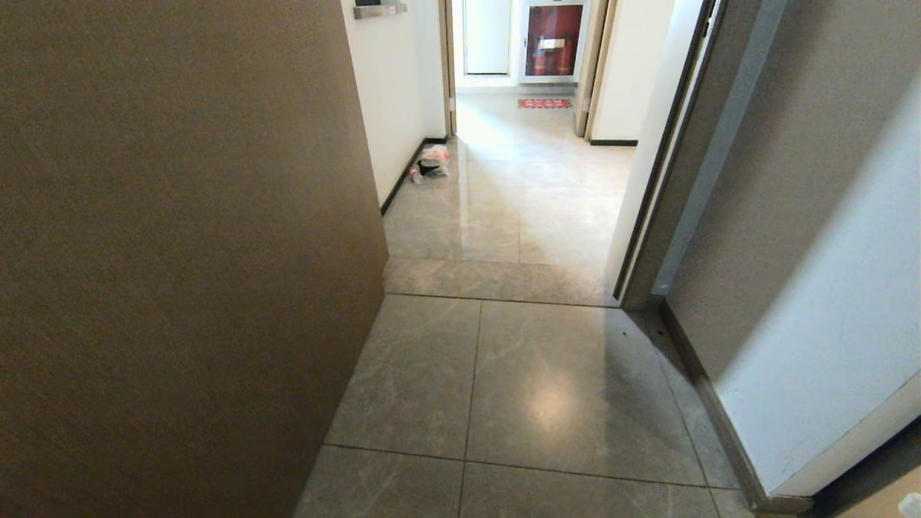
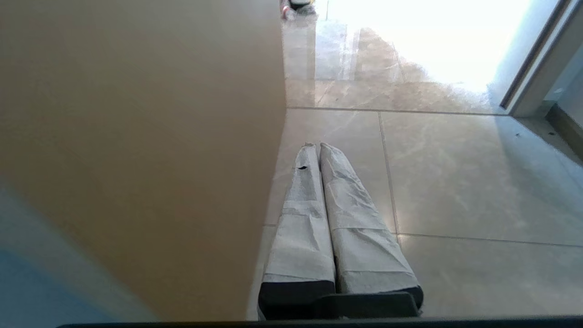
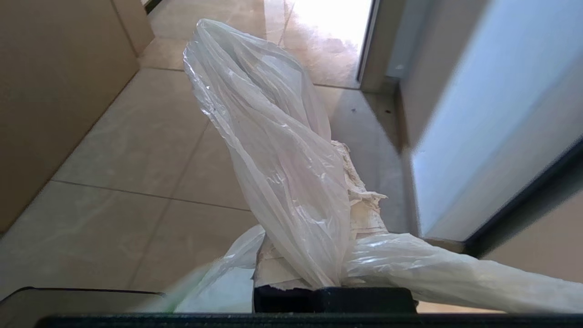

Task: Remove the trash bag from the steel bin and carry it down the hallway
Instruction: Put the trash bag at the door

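Head view: tiled hallway point(image 1: 518, 388) runs ahead between a brown panel point(image 1: 180, 252) close on the left and a white wall point(image 1: 827, 324) with dark skirting on the right. Neither arm shows here. A door frame point(image 1: 647, 237) stands on the right partway down. Far along, against the left wall, a small pinkish bag point(image 1: 434, 161) lies on the floor. At the far end, a red mat point(image 1: 545, 103) lies before a red cabinet point(image 1: 552, 39).

Right wrist view: right gripper point(image 3: 353, 182) is pressed together on the trash bag point(image 3: 282, 159). The thin whitish film is drawn up over the taped fingers point(image 3: 364, 214), bunched toward their tips, and trails off to both sides near the gripper base. The bag is off the floor, carried over the tiles.

Left wrist view: left gripper point(image 2: 316, 146), fingers wrapped in pale tape, is pressed together tip to tip with nothing between. It hangs over the tiles just beside the brown panel.

Steel bin: not in any view.
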Robot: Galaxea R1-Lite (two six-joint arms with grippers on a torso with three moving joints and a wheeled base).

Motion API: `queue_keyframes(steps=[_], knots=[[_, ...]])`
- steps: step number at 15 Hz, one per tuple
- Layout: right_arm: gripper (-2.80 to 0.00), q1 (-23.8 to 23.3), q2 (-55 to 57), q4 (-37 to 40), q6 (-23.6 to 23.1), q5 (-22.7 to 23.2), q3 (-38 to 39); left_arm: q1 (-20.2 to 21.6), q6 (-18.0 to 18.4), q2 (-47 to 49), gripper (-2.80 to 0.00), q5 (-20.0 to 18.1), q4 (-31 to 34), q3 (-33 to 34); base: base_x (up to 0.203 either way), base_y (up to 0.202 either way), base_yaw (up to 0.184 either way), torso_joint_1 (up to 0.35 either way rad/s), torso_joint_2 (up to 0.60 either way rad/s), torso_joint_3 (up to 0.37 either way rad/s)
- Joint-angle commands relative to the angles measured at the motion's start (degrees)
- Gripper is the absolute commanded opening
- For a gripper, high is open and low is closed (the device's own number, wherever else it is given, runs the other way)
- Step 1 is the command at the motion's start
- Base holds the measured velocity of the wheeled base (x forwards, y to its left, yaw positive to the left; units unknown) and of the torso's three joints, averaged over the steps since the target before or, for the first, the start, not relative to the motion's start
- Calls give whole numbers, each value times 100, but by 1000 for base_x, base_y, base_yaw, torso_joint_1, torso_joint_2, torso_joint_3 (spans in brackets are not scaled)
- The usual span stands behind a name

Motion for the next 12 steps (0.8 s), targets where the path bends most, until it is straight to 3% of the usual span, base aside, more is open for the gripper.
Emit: queue_keyframes(steps=[1,5,9,12], knots=[[-280,-4,9,3,-7,0,0,0,32,-2,-280,4,-4,-1,0,-193,-1,2,-2,7],[-280,-4,9,9,-7,9,0,0,-3,-2,-280,9,14,2,0,-154,-5,5,1,1],[-280,-4,9,9,10,0,0,0,-29,-2,-280,9,5,7,0,0,0,0,0,0],[-280,-4,9,9,10,0,0,0,-21,-2,-280,1,5,7,180,-1,0,3,2,4]])
